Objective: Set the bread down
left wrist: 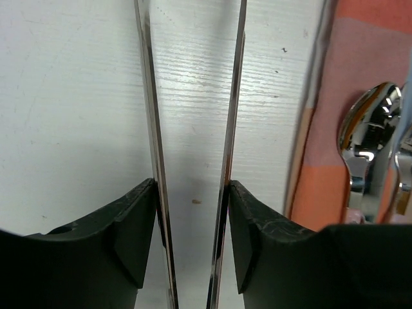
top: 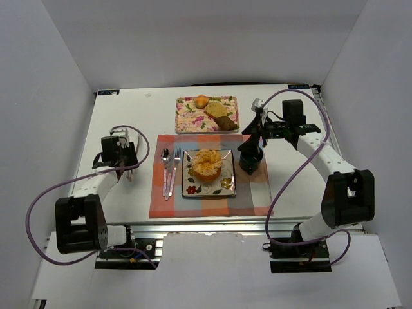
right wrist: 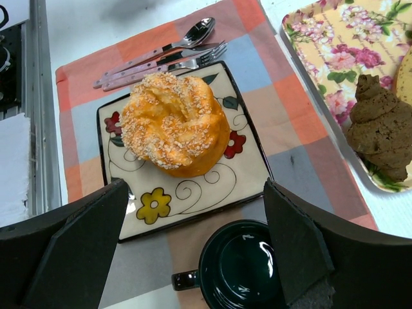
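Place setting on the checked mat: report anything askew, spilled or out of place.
Nothing stands out. The large golden swirled bun sits upright on the square floral plate, the spoon and fork lie side by side left of it, and the dark green mug shows no spill.

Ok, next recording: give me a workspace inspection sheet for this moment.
Surface: white table, checked orange placemat.
Job's things: large round golden swirled bun resting on square floral plate.
Clutter: flowered tray of other breads, spoon and fork, dark green mug.
Grippers: left tool part open, holding metal tongs; right tool wide open above the mug, empty.
Cables: purple cable looping at each arm.
Surroundings: white enclosure walls.
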{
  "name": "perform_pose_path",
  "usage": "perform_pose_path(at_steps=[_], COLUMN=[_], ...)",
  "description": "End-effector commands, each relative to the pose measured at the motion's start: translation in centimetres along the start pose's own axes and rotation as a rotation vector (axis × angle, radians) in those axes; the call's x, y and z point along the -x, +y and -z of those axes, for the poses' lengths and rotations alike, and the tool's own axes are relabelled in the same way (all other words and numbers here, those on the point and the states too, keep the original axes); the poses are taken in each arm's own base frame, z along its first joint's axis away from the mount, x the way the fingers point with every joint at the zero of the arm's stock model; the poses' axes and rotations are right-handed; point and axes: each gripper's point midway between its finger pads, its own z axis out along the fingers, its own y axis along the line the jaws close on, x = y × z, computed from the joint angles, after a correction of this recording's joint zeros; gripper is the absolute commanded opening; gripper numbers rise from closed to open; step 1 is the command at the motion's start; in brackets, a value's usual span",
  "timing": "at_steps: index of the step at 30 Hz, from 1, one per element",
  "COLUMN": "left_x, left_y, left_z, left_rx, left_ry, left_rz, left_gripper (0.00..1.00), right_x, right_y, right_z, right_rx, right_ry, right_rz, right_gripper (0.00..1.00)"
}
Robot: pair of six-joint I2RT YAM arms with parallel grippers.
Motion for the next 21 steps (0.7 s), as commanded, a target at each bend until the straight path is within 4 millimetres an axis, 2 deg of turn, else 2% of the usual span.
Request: perform_pose_path(at_steps=[1,5,9,10,11,12,13,14,17,21], left_x=[0.2,-1.8,-2.8,-3.1,-3.0,-3.1,-3.1,-2.7,-2.3,0.2], left_y=[0.8,1.2,1.5,1.5,1.6,1.6,1.9,2.1,2.2,2.2], left_z=[-0.8,-1.5,-1.6,-1.5,-1.4,-1.4,-1.3,-1.0,-0.5,1.5], left_rx=[0.028,0.041,0.055,0.056,0.056,0.058,0.076,0.088,0.100,0.116], left_ry=[-0.021,0.047,0.083,0.091,0.086,0.087,0.082,0.064,0.041,-0.056], left_rz=[-0.031,-0.017,-0.008,-0.006,-0.003,0.002,0.006,0.011,0.027,0.062], left_gripper=[0.57,0.59,0.64,0.69,0.69,0.75,0.76,0.98,0.98,0.98], right_x=[0.8,0.9,0.6,0.5,0.6,0.4,0.6,0.5,0.5,0.6], right_y=[-0.1,-0.4,-1.1,-1.3,-1.5,-1.7,-1.9,-2.0,-3.1,-5.7], right_z=[0.4,0.2,0.1,0.1,0.1,0.1,0.1,0.0,-0.1,-0.2], right_rx=[-0.007,-0.007,-0.030,-0.044,-0.054,-0.060,-0.072,-0.080,-0.175,-0.329], right_ry=[-0.016,-0.012,0.007,0.014,0.016,0.022,0.024,0.028,0.042,0.056], right_rz=[0.032,0.028,0.021,0.014,0.007,-0.008,-0.010,-0.031,-0.075,-0.164], right_gripper=[0.89,0.89,0.89,0.89,0.89,0.89,0.89,0.89,0.89,0.89])
